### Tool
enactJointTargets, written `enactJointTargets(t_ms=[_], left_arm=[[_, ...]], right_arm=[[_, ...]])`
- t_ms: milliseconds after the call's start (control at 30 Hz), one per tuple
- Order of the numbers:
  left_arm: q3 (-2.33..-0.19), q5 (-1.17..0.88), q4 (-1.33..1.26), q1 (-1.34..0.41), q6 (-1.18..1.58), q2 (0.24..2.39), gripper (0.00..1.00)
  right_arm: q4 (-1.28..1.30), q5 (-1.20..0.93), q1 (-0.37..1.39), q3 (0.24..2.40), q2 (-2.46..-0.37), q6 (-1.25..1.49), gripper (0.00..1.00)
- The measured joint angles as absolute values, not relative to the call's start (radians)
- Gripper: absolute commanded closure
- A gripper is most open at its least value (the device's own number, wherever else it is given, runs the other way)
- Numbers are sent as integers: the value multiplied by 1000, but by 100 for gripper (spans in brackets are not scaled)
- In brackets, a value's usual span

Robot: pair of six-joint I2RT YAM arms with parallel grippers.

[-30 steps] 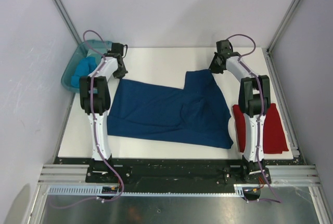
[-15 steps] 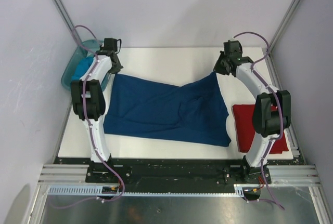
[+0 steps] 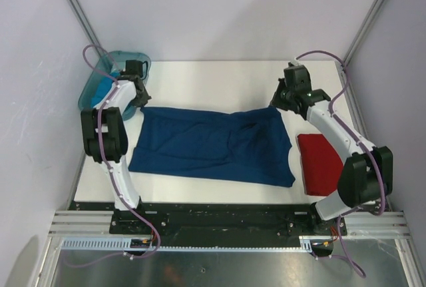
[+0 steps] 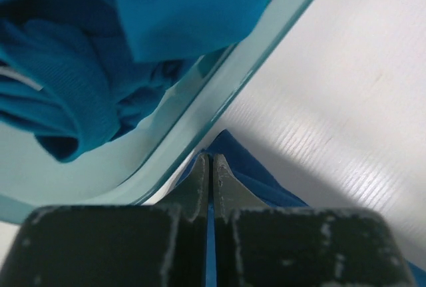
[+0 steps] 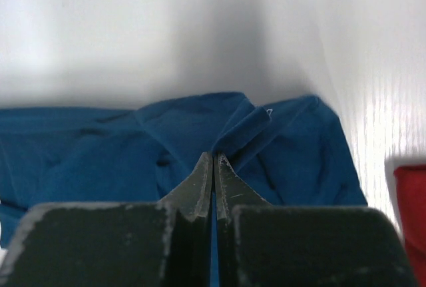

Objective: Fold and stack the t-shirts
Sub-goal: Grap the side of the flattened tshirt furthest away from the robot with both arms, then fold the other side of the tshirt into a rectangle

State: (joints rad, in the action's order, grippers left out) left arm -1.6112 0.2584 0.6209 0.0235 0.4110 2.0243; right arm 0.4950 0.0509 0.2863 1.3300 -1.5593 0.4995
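A dark blue t-shirt [image 3: 213,146] lies spread across the white table, stretched between both arms. My left gripper [image 3: 138,102] is shut on its far left corner [image 4: 229,150], right beside the teal bin. My right gripper [image 3: 276,104] is shut on its far right corner [image 5: 233,134]. A folded red t-shirt [image 3: 322,164] lies at the right side of the table and shows at the edge of the right wrist view [image 5: 413,200].
A teal bin [image 3: 100,90] at the far left holds bright blue t-shirts [image 4: 80,67]; its rim [image 4: 219,80] is close to my left fingers. Grey enclosure walls stand on three sides. White table [image 3: 213,80] lies beyond the shirt.
Both grippers moved up, pulling the blue shirt's far edge taut and straight. The raised fold at the right is now flattened. The right arm swung off the red shirt.
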Motion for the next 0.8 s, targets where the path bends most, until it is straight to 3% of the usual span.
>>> enactJointTargets(t_ms=[400,800], left_arm=[[-1402,267,574,50,430,1895,100],[-1315,308,542,53,449,1793,100]], right_arm=[[511,67,355,1006,-1324,540,100],[529,77,379,968,-1143,559,100]])
